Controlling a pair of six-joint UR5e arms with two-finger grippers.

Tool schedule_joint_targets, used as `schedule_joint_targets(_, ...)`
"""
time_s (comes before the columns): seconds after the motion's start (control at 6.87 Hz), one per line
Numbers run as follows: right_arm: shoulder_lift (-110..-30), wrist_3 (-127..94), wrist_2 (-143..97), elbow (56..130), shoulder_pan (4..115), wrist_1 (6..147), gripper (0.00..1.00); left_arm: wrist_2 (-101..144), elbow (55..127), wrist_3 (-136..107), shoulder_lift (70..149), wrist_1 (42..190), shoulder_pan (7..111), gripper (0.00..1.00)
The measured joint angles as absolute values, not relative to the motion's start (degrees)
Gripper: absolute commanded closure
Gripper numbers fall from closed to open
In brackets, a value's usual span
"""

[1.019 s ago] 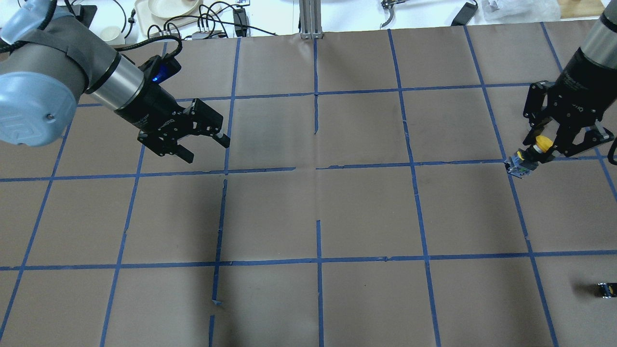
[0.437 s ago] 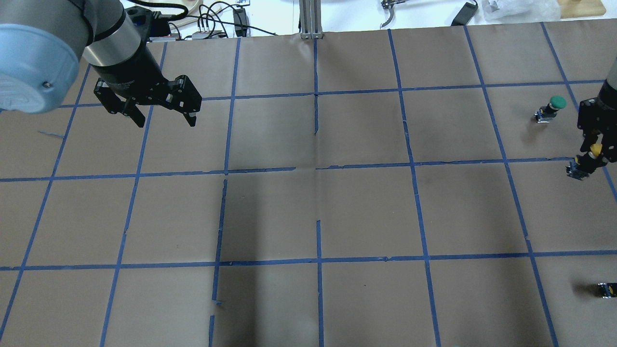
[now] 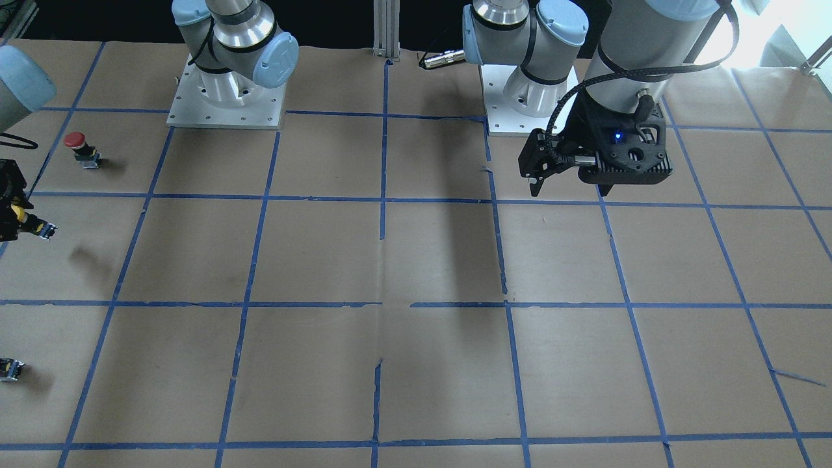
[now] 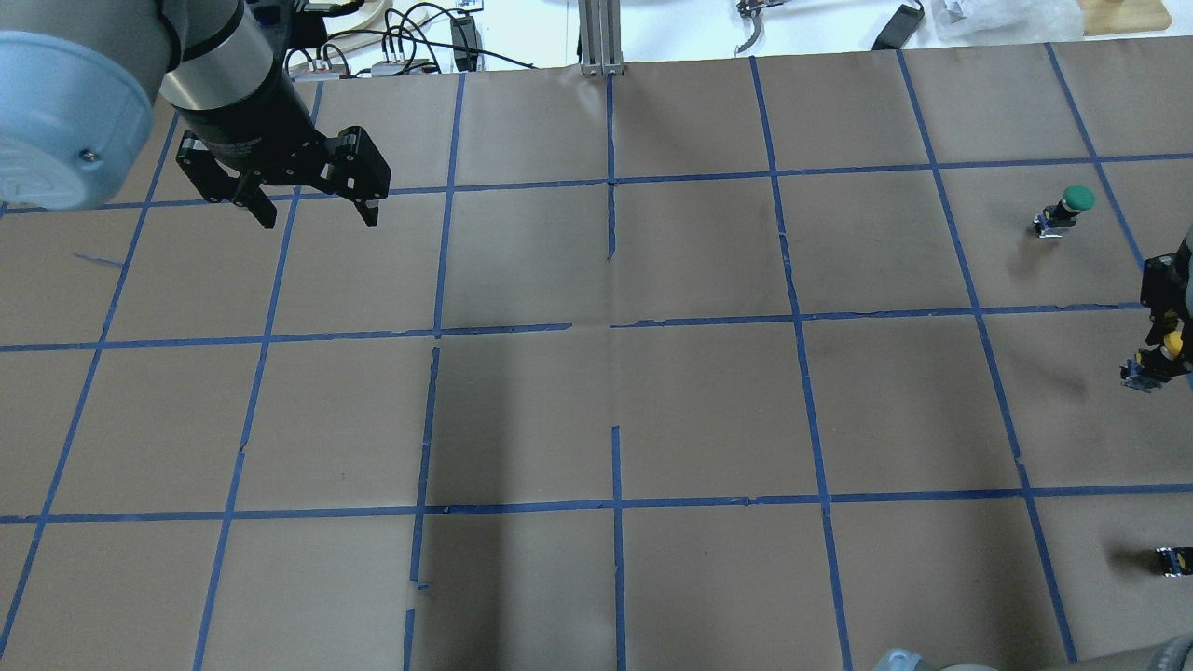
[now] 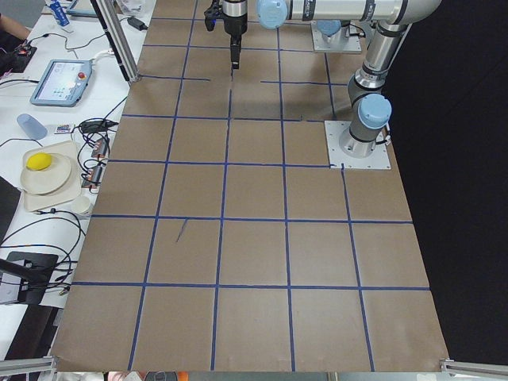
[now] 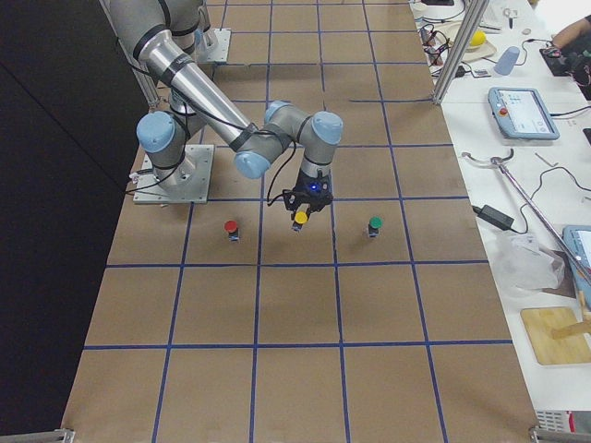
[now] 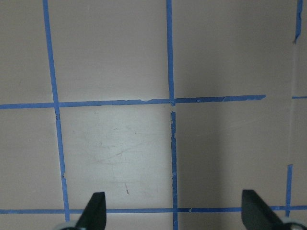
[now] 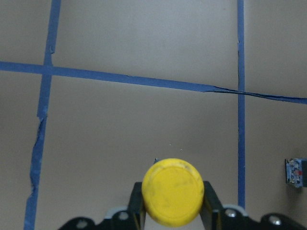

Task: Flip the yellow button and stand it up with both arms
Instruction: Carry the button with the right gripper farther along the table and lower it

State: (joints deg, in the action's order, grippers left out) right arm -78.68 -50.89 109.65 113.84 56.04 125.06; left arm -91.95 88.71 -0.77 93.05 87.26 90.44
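Yellow button point(image 4: 1142, 373) is gripped by the right gripper point(image 4: 1167, 352), with the fingers clenched on it just behind the cap. It is at the right edge of the overhead frame, held off the table, its shadow apart from it.

Long axis is tilted: cap to upper right, black-silver base to lower left. The cap face is turned straight at the right wrist camera.

Left gripper point(image 4: 317, 216) is spread wide with nothing in it, at upper left.

Table point(image 4: 708, 410) is covered in brown paper gridded with blue tape. A green-capped button point(image 4: 1067, 207) and a red-capped button point(image 3: 81, 148) are stood upright. The red-capped one's base point(image 4: 1172, 559) is at lower right.

A white bench with cables is seen past the far edge. On it a cream plate point(image 5: 62, 184) carries a round yellow item point(image 5: 40, 163).
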Motion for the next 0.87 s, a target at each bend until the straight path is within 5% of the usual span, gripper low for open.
schedule_joint_targets(0.44, -75.81, -50.38, 109.63, 114.98, 55.81, 129.85, 0.69, -91.14, 88.66, -2.59, 93.25, 86.75, 90.71, 0.0)
schedule_joint_targets(0.58, -75.05, -50.41, 109.18, 114.93, 55.81, 130.41, 0.39, -91.03, 88.67, -3.25, 93.25, 86.69, 90.75, 0.0)
schedule_joint_targets(0.87, -74.35, -50.26, 107.55, 114.7, 55.81, 130.64, 0.05, -91.03, 88.67, -3.72, 93.31, 86.6, 90.79, 0.0)
